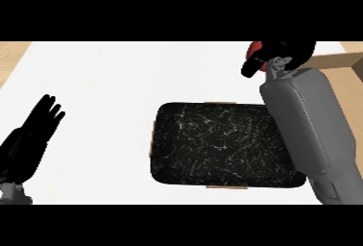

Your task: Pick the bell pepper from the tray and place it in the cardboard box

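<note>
Carrying pepper, red, curled in my right hand beyond tray, toward box at tray's far right. Box opening partly in view. Next: move over box, uncurl fingers. Left hand rests left of tray, fingers straight.

Right forearm runs from the lower right edge up toward the top right, nearly straight. Right hand at its far end, fingers curled round a red object, thumb pointing down-left. Left hand rests at the left edge, fingers straight, pointing up.
</note>
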### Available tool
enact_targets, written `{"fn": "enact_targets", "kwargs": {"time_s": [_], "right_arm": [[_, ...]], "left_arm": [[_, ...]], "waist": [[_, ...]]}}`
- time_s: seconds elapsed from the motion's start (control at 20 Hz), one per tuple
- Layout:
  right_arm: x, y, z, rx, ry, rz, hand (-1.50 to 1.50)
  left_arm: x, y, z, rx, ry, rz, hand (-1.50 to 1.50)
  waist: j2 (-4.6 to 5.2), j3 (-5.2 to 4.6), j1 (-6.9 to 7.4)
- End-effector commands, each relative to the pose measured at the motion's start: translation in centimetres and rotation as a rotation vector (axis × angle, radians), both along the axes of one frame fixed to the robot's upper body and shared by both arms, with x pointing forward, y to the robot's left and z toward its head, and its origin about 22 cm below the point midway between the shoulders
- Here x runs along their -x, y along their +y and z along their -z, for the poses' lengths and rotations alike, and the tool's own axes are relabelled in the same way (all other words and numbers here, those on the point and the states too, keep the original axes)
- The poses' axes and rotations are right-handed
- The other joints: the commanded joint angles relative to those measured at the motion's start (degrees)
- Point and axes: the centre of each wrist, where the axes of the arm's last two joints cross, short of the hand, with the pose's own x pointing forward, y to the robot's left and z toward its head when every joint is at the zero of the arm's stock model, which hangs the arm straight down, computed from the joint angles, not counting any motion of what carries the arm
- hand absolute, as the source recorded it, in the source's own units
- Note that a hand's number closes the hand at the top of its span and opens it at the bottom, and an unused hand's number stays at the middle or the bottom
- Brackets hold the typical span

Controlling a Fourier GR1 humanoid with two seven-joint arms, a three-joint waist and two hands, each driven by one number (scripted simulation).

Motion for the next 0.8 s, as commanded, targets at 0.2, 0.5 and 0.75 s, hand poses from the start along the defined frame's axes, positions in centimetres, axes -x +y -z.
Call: {"fn": "enact_targets", "kwargs": {"time_s": [0.2, 0.5, 0.75], "right_arm": [[1.7, -2.0, -7.3, 0.02, -0.198, 0.199, 1.5], [1.0, -6.6, -7.6, 0.049, -0.236, 0.309, 1.5], [2.2, -9.6, -9.6, 0.086, -0.164, 0.324, 1.5]], "left_arm": [[-0.7, -0.8, 1.0, -0.005, 0.009, -0.011, 0.0], [-1.2, -0.1, -0.3, -0.007, -0.005, 0.012, 0.0], [-1.7, 0.4, -1.3, -0.012, -0.005, -0.01, 0.0]], "waist": [[0.16, 0.02, -0.15], [0.3, 0.03, 0.22], [0.23, 0.02, -0.01]]}}
